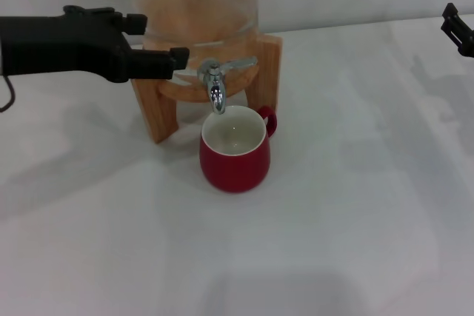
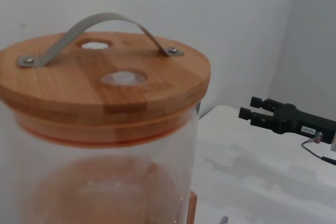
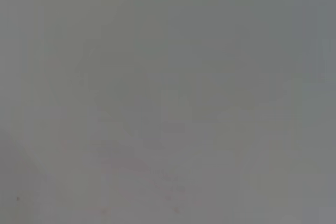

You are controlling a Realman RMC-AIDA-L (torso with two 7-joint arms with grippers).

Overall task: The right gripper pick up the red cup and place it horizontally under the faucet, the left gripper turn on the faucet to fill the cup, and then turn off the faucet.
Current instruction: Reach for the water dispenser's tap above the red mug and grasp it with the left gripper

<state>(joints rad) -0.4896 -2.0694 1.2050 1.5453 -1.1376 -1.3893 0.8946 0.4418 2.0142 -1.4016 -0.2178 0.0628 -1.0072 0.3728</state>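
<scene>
Cup [image 1: 235,159] upright under faucet [image 1: 215,88], left gripper [image 1: 167,61] beside lever, right gripper [image 1: 458,29] parked far off, both grippers open.

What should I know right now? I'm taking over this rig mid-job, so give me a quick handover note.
Left hand: beside the tap, at its lever's end; open and empty.
Right hand: pulled back at the table's far right edge, holding nothing.
Red cup: upright on the table under the spout, handle toward the stand.
Done: cup placed.
Left: no stream visible; open the tap, fill the cup, close it.
</scene>
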